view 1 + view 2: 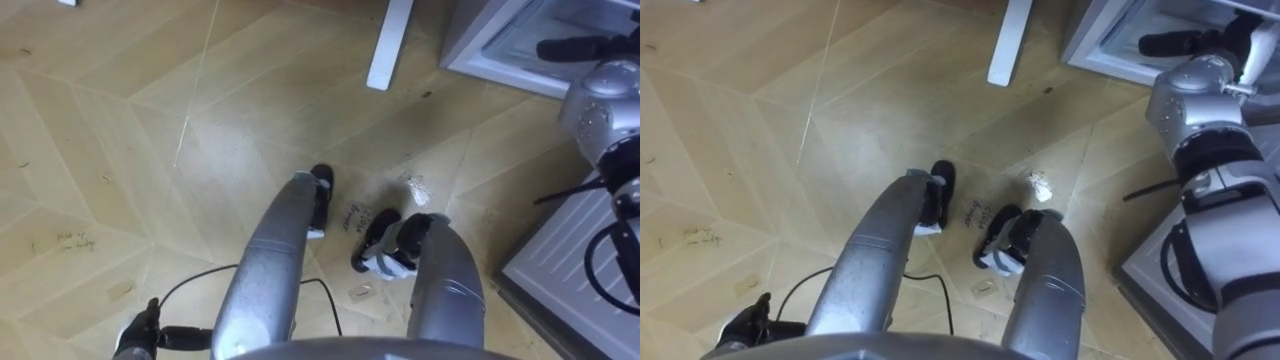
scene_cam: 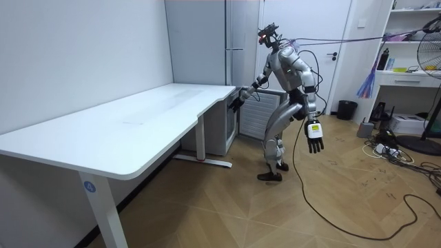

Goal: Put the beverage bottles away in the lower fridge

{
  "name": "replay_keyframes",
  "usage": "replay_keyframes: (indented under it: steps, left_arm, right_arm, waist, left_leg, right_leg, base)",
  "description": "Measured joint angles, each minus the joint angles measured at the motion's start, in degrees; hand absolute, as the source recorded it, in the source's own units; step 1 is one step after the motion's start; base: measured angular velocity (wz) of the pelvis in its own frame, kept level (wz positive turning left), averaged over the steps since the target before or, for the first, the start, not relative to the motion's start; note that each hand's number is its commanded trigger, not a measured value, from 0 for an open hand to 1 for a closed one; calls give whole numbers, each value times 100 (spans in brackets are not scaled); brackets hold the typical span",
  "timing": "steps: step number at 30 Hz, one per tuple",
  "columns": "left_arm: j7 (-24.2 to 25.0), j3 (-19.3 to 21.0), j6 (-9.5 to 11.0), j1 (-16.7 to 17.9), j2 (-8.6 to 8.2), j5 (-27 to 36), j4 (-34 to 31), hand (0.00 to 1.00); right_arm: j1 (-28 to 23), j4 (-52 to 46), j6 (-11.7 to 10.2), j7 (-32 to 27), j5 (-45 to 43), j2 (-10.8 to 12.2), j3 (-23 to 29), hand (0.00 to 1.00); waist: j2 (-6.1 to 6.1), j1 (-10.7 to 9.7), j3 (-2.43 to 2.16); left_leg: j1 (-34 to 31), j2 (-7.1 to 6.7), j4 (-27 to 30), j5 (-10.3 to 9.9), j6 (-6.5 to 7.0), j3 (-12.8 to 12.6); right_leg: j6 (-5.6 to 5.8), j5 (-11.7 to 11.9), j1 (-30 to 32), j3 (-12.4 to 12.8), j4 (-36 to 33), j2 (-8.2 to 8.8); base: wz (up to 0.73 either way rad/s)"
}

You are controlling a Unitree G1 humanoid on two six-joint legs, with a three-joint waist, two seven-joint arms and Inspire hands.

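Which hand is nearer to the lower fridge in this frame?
Right. The right hand is stretched out in front of the lower fridge, at its opening. The left hand hangs by the robot's side, away from it.

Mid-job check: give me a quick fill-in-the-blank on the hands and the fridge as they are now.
1. The left hand hangs open, holding ____.
2. The right hand reaches toward the fridge, whose door is ____.
3. The table beside the robot is ____ in colour.
Missing words: nothing; open; white.
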State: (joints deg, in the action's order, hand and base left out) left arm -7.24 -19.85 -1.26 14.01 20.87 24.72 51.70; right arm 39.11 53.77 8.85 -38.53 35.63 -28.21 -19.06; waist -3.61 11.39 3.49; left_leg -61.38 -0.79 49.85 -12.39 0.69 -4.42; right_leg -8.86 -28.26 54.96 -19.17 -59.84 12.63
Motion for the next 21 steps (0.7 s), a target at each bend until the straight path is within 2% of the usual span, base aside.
replay_keyframes:
  steps: [10, 12, 14, 16, 18, 21]
  left_arm:
    - [5, -160, -5, 6, 1, -36, -33, 0]
    - [15, -158, -25, 9, 8, -37, -63, 0]
    - [59, -157, -101, 7, 39, -42, -148, 0]
    - [149, -113, -100, 8, 64, -50, -205, 0]
    - [304, -107, -98, -2, 134, -50, -222, 0]
    - [408, -63, -85, -44, 137, -45, -96, 0]
  right_arm:
    - [0, 45, -25, 133, 29, -5, -2, 0]
    - [-1, 226, -136, 494, 21, -24, -39, 0]
    - [-15, 500, -271, 864, -66, -34, -292, 0]
    - [-146, 619, -391, 1270, -281, -37, -361, 0]
    - [-366, 647, -490, 1720, -581, -58, -451, 0]
    - [-786, 678, -641, 2340, -969, -84, -506, 0]
  waist:
    - [-3, -13, 8]
    - [-3, -13, 9]
    - [9, -12, 32]
    - [21, 8, 40]
    - [21, -5, 40]
    - [28, 14, 36]
  left_leg:
    - [9, 5, -4, 1, 2, -14]
    - [55, 7, 12, 2, 3, -1]
    - [170, 16, 15, 1, 3, 24]
    - [318, 77, 1, -7, 7, 37]
    - [541, 136, -97, -20, 3, 51]
    - [936, 185, -311, -51, -19, 67]
  right_leg:
    - [3, -13, -9, -7, -8, 19]
    - [3, -13, -56, -10, -5, 25]
    - [4, -14, -210, -53, 42, 16]
    - [21, -6, -419, -96, 164, -63]
    - [43, 11, -686, -157, 350, -150]
    - [61, 89, -1122, -210, 647, -241]
  base:
    - [0]
    - [0]
    - [0]
    - [0]
    - [0]
    - [-6]
